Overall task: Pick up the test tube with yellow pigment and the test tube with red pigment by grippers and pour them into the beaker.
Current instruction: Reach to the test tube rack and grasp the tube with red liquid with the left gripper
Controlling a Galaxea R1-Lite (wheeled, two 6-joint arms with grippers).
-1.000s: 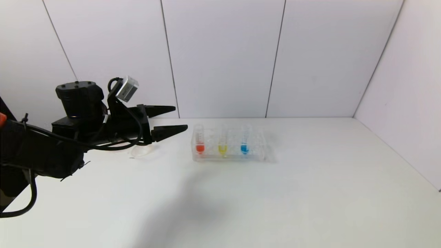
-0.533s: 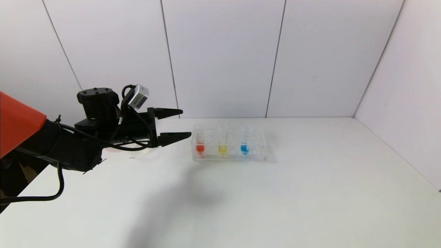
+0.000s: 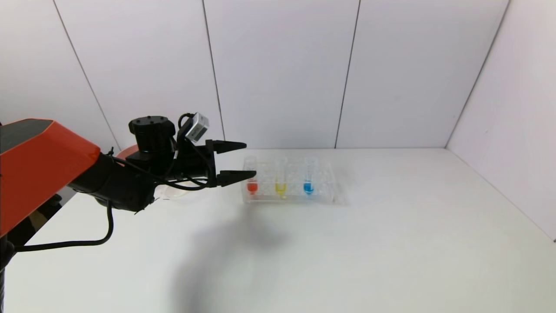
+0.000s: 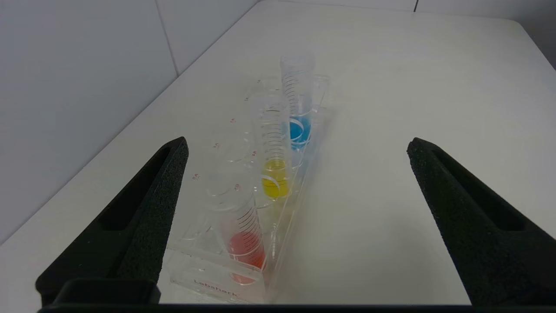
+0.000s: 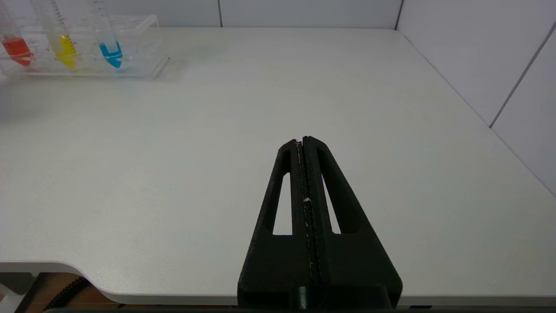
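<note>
Clear rack (image 3: 295,198) — three tubes upright

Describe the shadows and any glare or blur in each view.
Head view: soft grey shadow on the white table beneath the left gripper. Left wrist view: clear plastic tube rack nearest the camera is slightly blurred. Right wrist view: even light, no glare, faint shadow beside the rack.
</note>
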